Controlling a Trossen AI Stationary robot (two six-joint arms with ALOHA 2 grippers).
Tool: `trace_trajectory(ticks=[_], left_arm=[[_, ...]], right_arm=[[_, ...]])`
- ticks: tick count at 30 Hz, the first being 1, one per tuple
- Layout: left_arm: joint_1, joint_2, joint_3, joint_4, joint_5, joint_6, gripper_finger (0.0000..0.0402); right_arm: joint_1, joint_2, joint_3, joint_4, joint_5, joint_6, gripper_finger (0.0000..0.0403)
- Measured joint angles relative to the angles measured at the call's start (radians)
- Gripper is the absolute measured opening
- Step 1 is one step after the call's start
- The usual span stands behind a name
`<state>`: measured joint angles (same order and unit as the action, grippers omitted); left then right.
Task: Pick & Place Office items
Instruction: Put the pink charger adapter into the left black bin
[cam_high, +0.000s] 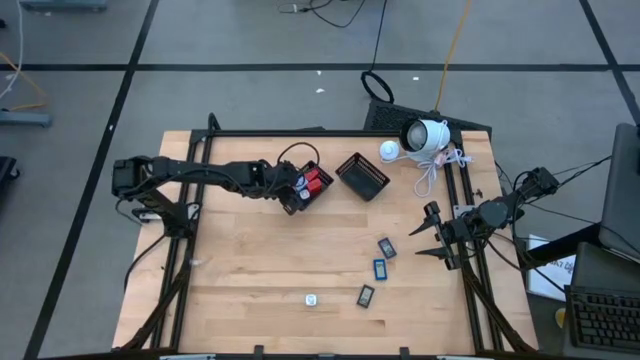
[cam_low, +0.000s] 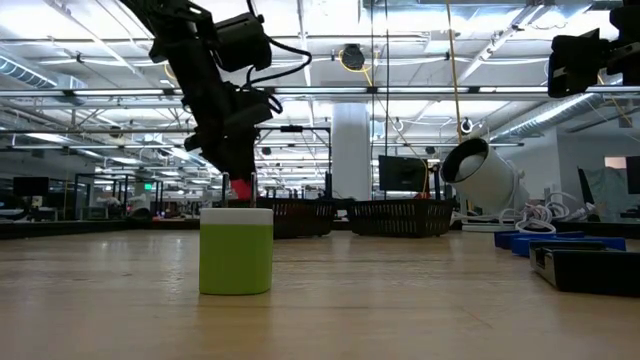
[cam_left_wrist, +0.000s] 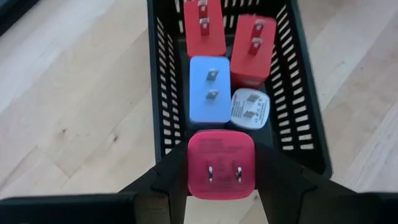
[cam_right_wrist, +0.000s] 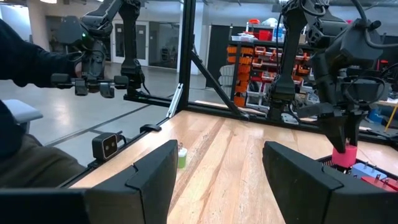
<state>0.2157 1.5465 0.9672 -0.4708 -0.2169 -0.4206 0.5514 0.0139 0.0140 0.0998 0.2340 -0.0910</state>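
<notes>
Wooden table (cam_high: 260, 270), seen from above, with the black mesh basket (cam_high: 300, 190) near its far-left middle taken as the landmark. Left arm (cam_high: 200, 175) reaches in from the left edge; its left gripper (cam_left_wrist: 221, 180) hangs directly over the near end of this basket, fingers clamped on a red plug block (cam_left_wrist: 220, 164), prongs facing the wrist camera. Right arm (cam_high: 500, 210) waits at the table's right edge, well apart from the basket; the right gripper (cam_right_wrist: 217, 180) has its fingers spread wide and holds nothing.

A second black mesh basket (cam_high: 362, 176) stands just to the right of the landmark. Beyond that sits a white dome-shaped device (cam_high: 424, 136) with a coiled white cable (cam_high: 440, 165).

Inside the landmark basket: two red blocks (cam_left_wrist: 204, 28) at the far end, and a pale blue block (cam_left_wrist: 209, 90) beside a small white block (cam_left_wrist: 249, 111) nearer the gripper.

Three dark blue-faced rectangles (cam_high: 386, 247), (cam_high: 380, 267), (cam_high: 365, 295) lie on the table toward the front right of the basket, well apart from it. A small white bit (cam_high: 311, 299) lies toward the front edge.
</notes>
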Motion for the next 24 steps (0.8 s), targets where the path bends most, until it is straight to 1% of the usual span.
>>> trace_trajectory(ticks=[7,18,24], left_arm=[[0.007,0.009,0.0,0.006,-0.018,0.016,0.0149],[0.011,0.105,0.0,0.024,-0.011,-0.005,0.0149],[0.011,0.134,0.0,0.029,-0.011,0.004,0.0173]], right_arm=[[0.0,0.0,0.0,0.0,0.0,0.0,0.0224],[0.0,0.0,0.0,0.0,0.0,0.0,0.0224],[0.0,0.0,0.0,0.0,0.0,0.0,0.0224]])
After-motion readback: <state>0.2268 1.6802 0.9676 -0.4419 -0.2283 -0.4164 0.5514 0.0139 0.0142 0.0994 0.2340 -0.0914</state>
